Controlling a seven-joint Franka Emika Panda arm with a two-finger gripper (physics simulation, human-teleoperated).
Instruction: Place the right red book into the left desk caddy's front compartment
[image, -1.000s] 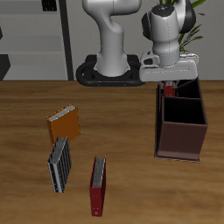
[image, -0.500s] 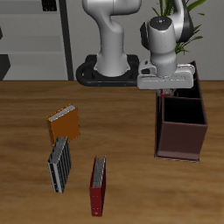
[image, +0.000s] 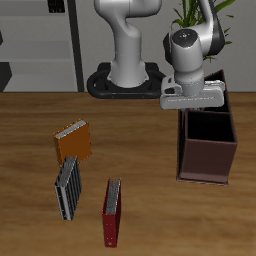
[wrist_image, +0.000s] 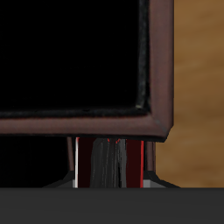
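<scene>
Above the caddy (image: 208, 158) my hand (image: 193, 100) hangs. Between its fingers (wrist_image: 79, 162) I see the red book (wrist_image: 138, 162), gripped and lowered into a dark compartment.

1. You are working in what looks like a study or home office, rendered in simulation.
2. The wooden table (image: 40, 220) under your arm reads as a desk.
3. Books lie on it: an orange book (image: 73, 143), a grey-striped book (image: 68, 186) and a dark-red book (image: 112, 212).
4. A brown desk caddy (image: 208, 158) stands on it.
5. Behind you see grey shelving (image: 45, 45) and a leafy plant (image: 190, 14).
</scene>
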